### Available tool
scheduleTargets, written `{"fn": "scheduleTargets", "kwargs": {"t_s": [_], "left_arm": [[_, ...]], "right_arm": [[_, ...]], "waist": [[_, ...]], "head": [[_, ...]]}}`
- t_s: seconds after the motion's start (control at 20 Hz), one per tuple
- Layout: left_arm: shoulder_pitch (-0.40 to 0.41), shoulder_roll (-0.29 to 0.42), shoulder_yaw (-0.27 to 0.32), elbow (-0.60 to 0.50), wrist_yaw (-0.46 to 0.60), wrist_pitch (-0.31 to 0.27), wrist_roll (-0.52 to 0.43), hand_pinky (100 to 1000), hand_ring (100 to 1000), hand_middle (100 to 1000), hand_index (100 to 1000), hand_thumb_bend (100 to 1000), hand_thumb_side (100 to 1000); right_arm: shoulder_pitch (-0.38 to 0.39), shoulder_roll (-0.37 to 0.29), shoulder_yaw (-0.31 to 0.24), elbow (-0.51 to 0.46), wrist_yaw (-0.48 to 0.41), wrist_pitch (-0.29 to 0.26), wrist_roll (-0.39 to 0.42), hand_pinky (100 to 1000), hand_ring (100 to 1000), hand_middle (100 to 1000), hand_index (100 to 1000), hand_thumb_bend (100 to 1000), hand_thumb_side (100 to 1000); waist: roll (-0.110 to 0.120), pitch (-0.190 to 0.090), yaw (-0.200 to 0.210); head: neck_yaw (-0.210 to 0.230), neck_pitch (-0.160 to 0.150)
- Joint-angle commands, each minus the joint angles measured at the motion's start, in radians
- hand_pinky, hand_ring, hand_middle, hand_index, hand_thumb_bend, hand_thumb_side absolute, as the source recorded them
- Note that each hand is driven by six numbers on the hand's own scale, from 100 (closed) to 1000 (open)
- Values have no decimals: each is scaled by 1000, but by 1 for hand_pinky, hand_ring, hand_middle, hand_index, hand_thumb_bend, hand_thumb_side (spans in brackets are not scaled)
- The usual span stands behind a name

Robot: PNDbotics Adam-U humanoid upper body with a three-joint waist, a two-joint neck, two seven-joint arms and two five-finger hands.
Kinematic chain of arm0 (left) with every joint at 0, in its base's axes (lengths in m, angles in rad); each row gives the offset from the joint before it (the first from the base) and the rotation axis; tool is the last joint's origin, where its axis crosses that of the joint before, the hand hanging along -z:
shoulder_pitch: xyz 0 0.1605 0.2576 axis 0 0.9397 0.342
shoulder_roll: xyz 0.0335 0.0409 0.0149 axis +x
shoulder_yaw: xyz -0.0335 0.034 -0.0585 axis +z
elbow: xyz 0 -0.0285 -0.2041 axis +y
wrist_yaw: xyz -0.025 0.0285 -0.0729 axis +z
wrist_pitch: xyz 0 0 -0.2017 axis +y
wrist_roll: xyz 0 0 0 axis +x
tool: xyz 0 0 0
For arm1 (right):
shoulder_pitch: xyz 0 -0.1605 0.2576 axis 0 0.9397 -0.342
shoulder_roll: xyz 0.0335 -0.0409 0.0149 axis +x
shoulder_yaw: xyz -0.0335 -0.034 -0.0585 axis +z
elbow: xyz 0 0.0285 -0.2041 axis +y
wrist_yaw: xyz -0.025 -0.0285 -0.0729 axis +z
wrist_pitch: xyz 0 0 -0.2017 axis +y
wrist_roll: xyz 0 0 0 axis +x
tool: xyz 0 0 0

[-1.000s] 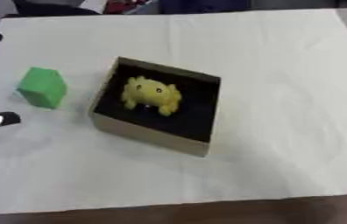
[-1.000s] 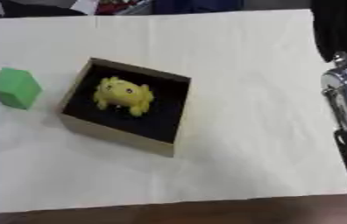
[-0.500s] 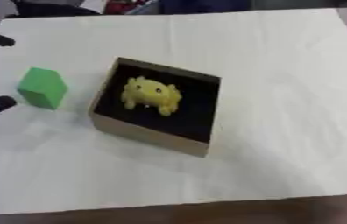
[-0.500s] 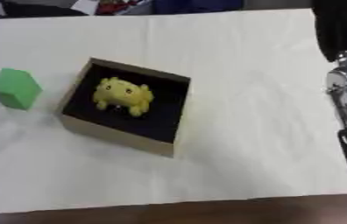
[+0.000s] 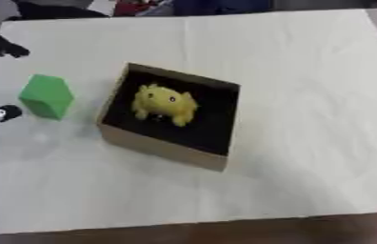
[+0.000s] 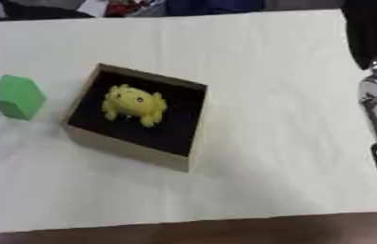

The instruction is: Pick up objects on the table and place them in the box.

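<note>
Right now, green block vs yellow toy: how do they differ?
Colour: the green block is plain green; the yellow toy is yellow with small dark spots.
Shape: the green block is flat-faced with sharp edges; the yellow toy is rounded and lumpy.
Place: the green block stands on the table left of the box; the yellow toy lies inside the box.
Neither is touched by a hand.

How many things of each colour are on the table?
Yellow: 1, the yellow toy inside the box
Green: 1, the green block left of the box
Brown: 1, the box
Total: 3
</note>
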Motion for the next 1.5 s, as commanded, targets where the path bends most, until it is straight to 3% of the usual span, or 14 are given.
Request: {"fn": "scheduleTargets", "kwargs": {"t_s": [0.05,0.55,1.5], "left_arm": [[-29,14,-8,20,-16,-7,-28,789,874,857,992,463,561],[-101,-29,-36,110,-55,-28,-43,806,872,850,972,545,558],[-180,-96,-54,275,-118,-54,-54,831,887,855,964,420,506]], "right_arm": [[-16,-12,-2,-8,-8,3,1,972,857,640,935,100,923],[-21,-4,2,-8,-14,12,7,974,855,628,935,100,930],[-32,-4,3,-13,-29,22,15,981,856,621,935,100,947]], "waist": [[1,-17,-2],[0,-11,-9],[-4,17,-32]], "head": [[6,-12],[15,-20],[27,-46]]}}
